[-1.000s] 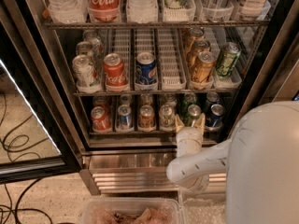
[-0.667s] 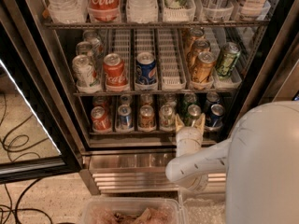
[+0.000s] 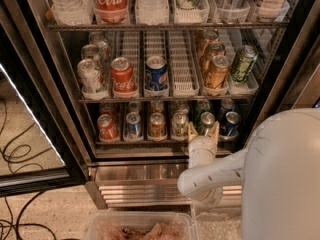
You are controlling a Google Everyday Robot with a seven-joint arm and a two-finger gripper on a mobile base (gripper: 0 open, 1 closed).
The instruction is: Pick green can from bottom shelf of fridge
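Note:
The fridge (image 3: pixel 75 151) stands open in front of me. Its bottom shelf (image 3: pixel 145 143) holds a row of cans. The green can (image 3: pixel 206 120), bright green with a silver top, stands second from the right, between a silver can (image 3: pixel 179 125) and a blue can (image 3: pixel 231 122). My gripper (image 3: pixel 204 130) is at the shelf's front lip, straight in front of the green can. It is open, with one fingertip at each side of the can's front. My white arm (image 3: pixel 280 174) fills the lower right and leaves the shelf's right end in view.
The rack above has white lane trays holding a red cola can (image 3: pixel 122 75), a blue can (image 3: pixel 156 74) and an olive patterned can (image 3: pixel 243 64). The ribbed steel base (image 3: pixel 135 184) lies below the shelf. A clear plastic tub (image 3: pixel 140 226) and floor cables (image 3: pixel 20 154) are nearby.

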